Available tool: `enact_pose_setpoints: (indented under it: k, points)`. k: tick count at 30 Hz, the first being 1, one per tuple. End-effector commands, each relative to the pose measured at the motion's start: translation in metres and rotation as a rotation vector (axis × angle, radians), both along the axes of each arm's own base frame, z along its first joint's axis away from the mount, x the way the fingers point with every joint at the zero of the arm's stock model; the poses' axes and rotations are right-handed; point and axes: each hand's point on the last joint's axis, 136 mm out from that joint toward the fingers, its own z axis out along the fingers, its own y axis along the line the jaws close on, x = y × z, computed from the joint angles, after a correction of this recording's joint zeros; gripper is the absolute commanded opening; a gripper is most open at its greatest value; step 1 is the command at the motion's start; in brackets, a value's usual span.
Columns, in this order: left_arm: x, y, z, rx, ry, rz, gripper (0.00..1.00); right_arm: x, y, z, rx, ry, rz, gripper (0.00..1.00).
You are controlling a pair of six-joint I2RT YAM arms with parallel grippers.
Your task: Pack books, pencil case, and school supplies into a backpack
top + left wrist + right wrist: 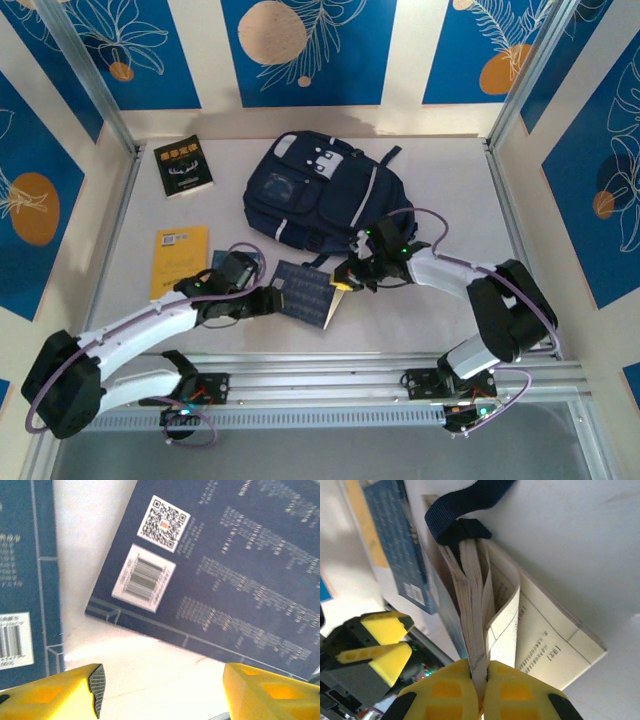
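The navy backpack [320, 190] lies at the back centre of the table. In front of it a dark blue book [305, 293] rests partly raised, its pages [472, 605] fanned apart. My right gripper [481, 690] is shut on a bundle of those pages at the book's right edge [343, 283]. My left gripper [275, 298] is open just left of that book, over bare table [162, 690], with the barcoded cover [225, 570] ahead of it. A second dark blue book [20, 580] lies to its left. The pencil case and school supplies are out of view.
A black book [183, 167] lies at the back left and a yellow-orange book [180, 260] at the left. A backpack strap [465, 505] trails past the held book's far end. Frame posts and walls border the table [450, 180].
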Motion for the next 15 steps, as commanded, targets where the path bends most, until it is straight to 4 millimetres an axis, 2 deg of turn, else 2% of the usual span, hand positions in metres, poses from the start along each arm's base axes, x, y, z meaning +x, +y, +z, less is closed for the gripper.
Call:
enact_pose_setpoints:
  k: [1,7,11,15]
  points:
    - [-0.003,-0.012,0.013,-0.088,0.020,0.023,0.70,-0.006,0.000,0.013,0.135,0.123,-0.078,0.00]
    - [0.004,-0.029,0.017,-0.286,0.080,0.188,0.80,-0.011,0.002,0.012,0.190,0.165,-0.124,0.00]
    - [0.010,-0.032,0.008,-0.361,0.124,0.303,0.81,-0.016,0.000,0.008,0.200,0.169,-0.171,0.00]
    - [0.010,-0.027,-0.004,-0.375,0.162,0.395,0.80,-0.020,-0.009,0.004,0.186,0.152,-0.235,0.00]
